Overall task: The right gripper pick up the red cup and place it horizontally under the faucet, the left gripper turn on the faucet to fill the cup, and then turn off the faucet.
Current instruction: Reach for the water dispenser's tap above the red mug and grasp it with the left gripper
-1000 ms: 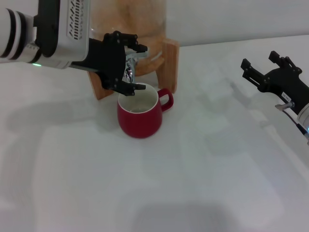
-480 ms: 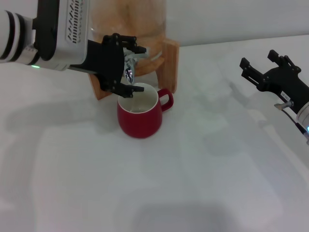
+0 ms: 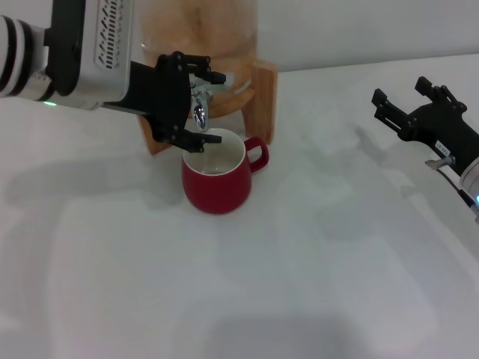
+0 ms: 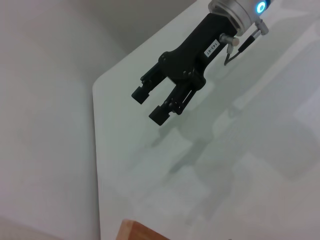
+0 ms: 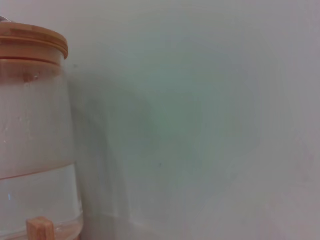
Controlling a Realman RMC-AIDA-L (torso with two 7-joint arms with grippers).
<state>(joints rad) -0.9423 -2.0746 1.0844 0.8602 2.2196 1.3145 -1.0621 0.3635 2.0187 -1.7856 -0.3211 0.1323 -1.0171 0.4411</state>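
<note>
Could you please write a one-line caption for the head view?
Left gripper at the faucet above the red cup; right gripper open, aside.

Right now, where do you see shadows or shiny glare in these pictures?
Head view: soft grey shadows spread over the white table beneath both arms, and the chrome faucet shows a bright glint between the left gripper fingers, above the red cup. Left wrist view: the right gripper throws a faint shadow on the tabletop. Right wrist view: the glass dispenser looks hazy, and the wall has a soft shadow beside it.
</note>
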